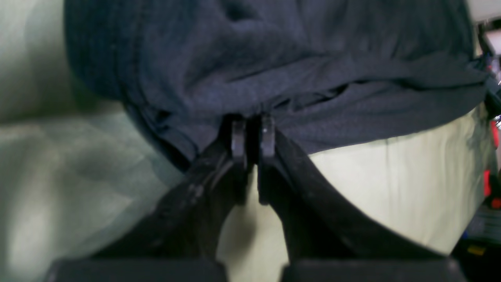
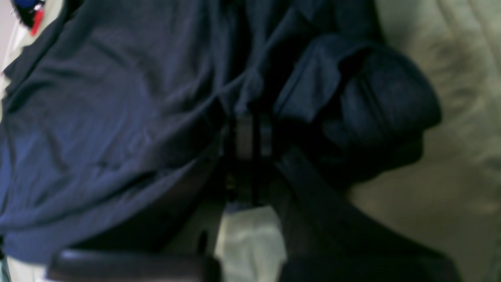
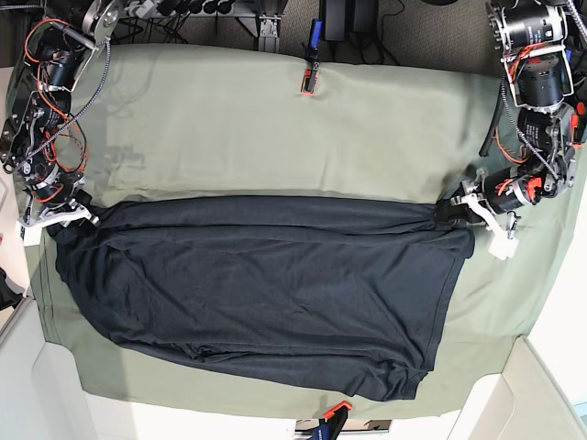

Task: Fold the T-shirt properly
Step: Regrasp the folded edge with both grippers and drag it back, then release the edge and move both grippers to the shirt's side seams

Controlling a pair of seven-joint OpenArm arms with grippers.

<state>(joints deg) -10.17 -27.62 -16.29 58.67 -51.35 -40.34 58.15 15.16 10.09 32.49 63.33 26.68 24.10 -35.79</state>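
Your two arms are open black and silver frames strung with red and orange cables. Each wrist carries a white bracket just behind its end effector. Up close, the left end effector (image 1: pixel 252 137) has matte black fingers (image 1: pixel 238 143) with small screws.

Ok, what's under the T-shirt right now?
Under the T-shirt lies the green table cloth, showing all around it. Whatever is beneath the middle stays covered. The left gripper and right gripper pinch its far corners.
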